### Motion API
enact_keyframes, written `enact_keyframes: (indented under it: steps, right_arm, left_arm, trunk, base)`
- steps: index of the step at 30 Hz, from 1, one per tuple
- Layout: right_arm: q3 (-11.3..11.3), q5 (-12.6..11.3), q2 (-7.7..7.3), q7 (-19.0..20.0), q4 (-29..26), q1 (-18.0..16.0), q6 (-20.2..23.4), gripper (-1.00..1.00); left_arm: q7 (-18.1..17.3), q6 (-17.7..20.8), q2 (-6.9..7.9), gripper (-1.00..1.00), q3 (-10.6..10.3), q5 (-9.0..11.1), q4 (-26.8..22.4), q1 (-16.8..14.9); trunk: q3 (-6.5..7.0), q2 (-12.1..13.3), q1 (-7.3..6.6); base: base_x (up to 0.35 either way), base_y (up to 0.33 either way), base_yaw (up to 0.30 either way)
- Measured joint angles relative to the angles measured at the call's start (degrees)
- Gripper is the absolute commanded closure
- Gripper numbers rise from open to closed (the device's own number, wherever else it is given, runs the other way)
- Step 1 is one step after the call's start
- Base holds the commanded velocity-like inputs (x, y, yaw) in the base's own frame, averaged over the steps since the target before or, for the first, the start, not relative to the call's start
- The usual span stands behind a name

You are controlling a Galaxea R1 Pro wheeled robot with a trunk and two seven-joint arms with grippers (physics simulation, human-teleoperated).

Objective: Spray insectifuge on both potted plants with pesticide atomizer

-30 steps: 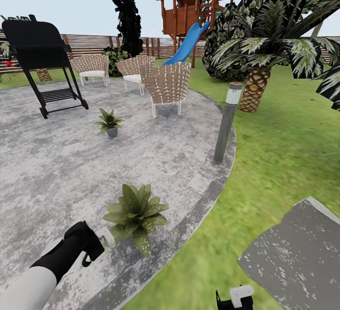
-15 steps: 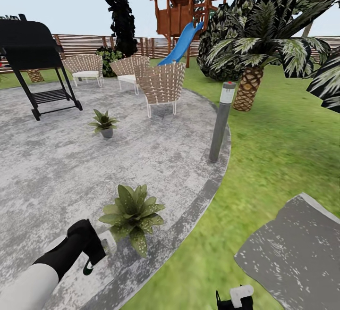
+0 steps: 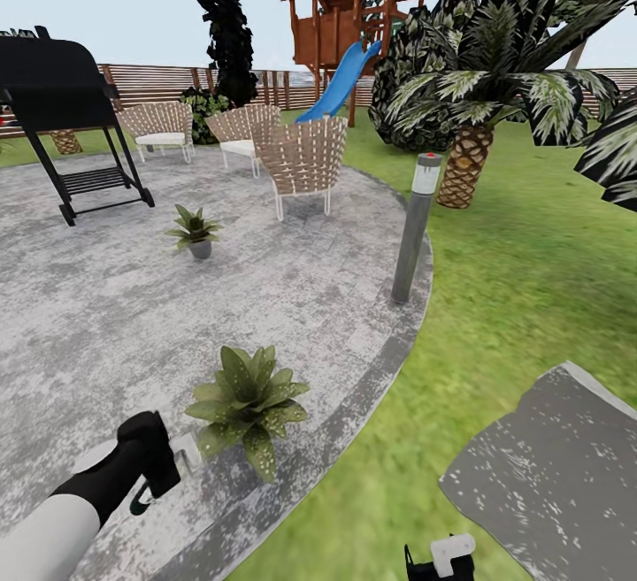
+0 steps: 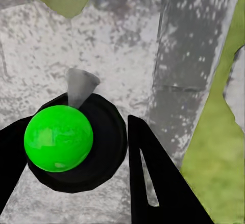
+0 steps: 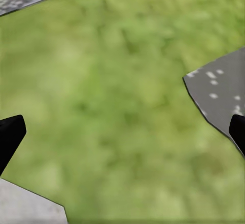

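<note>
**Left gripper holds the atomizer beside the near potted plant**

In the head view, two potted plants stand on the round grey patio [image 3: 106, 324]. The near potted plant [image 3: 248, 404] shows only its speckled green leaves; its pot is hidden under them. The far potted plant [image 3: 195, 229] sits in a small grey pot, well apart from the near one, between the black grill [image 3: 62, 112] and the closest wicker chair [image 3: 303, 159].

The left gripper [image 3: 164, 466] is low over the patio, just beside the near plant. It is closed around the pesticide atomizer [image 3: 184, 455], whose pale end points toward the leaves.

The left wrist view shows what the head view cannot: the atomizer [image 4: 71, 144] from its end, with a bright green round cap on a dark body and a pale grey nozzle, sitting between the two black fingers [image 4: 153, 178] above the paving.

The right wrist view looks down on green lawn [image 5: 122, 96] and the corner of a grey stepping stone [image 5: 219, 96]. The tips of the right gripper [image 5: 122, 132] are far apart at the two edges, with nothing between them. In the head view this stepping stone [image 3: 548, 475] lies on the grass near a grey lamp post [image 3: 414, 227].
</note>
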Motion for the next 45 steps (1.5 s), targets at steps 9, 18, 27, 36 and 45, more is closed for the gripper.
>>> enact_keyframes:
  steps: [9,18,27,36,45]
  right_arm:
    - [0.0,0.0,-0.01,0.0,0.0,0.0,0.0,-1.00]
    - [0.0,0.0,0.00,0.0,0.0,0.0,0.0,-1.00]
    - [0.0,0.0,-0.01,0.0,0.0,0.0,0.0,-1.00]
    - [0.0,0.0,0.00,0.0,0.1,0.0,0.0,-1.00]
    - [0.0,0.0,-0.07,0.0,0.1,0.0,0.0,-1.00]
  left_arm:
    - [0.2,1.5,1.05,1.00,-0.1,-2.1,-0.7,0.0]
    - [0.5,5.3,0.56,1.00,-0.5,-4.2,-3.0,0.1]
    - [0.4,5.4,0.59,1.00,-0.7,-4.3,-3.1,0.5]
    - [-0.1,4.6,1.17,1.00,-1.1,-8.2,1.0,0.7]
    - [-0.2,4.0,0.61,1.00,-0.8,-8.5,1.0,-0.1]
  trunk:
    - [0.00,0.0,0.00]
    - [0.00,0.0,0.00]
    - [0.00,0.0,-0.02]
    - [0.00,0.0,0.00]
    - [0.00,0.0,0.03]
  base:
    - [0.000,0.000,0.000]
    - [0.015,0.028,-0.010]
    - [0.096,0.271,-0.223]
    - [0.015,0.018,-0.007]
    - [-0.081,0.013,-0.032]
